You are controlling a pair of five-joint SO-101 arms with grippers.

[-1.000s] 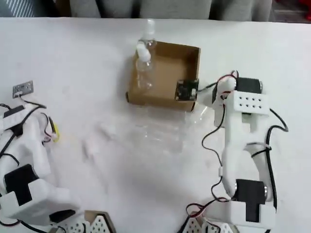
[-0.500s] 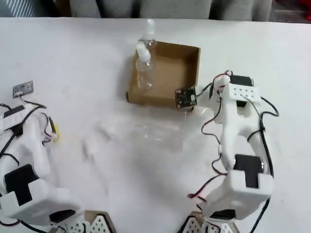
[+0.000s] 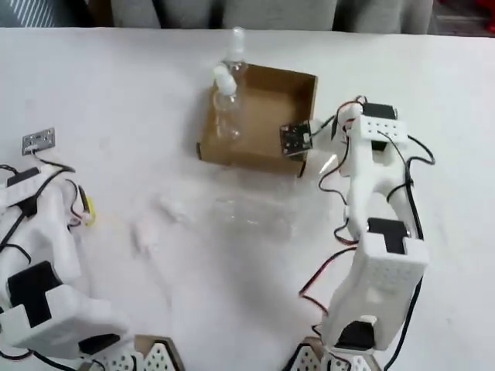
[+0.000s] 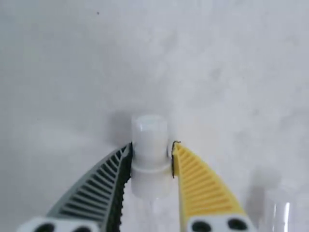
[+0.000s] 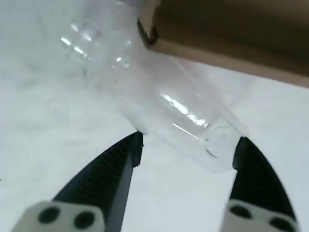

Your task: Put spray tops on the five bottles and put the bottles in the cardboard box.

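Your L gripper (image 4: 150,151) is clamped on a spray top (image 4: 149,140), prob. kept ready for capping. R gripper (image 5: 187,145), centre-right in the high view, is wide open. Its jaws sit either side of a clear bottle (image 5: 186,118) lying by the cardboard box (image 3: 255,157) corner, w/o gripping it yet. A capped bottle (image 3: 224,104) sits in the box's upper-left corner.

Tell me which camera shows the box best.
The high view: it takes in the whole box from above, with all four walls and the floor. The right wrist view catches just one brown corner of it, beyond a clear bottle lying on the table. The left wrist view looks at a spray top instead.
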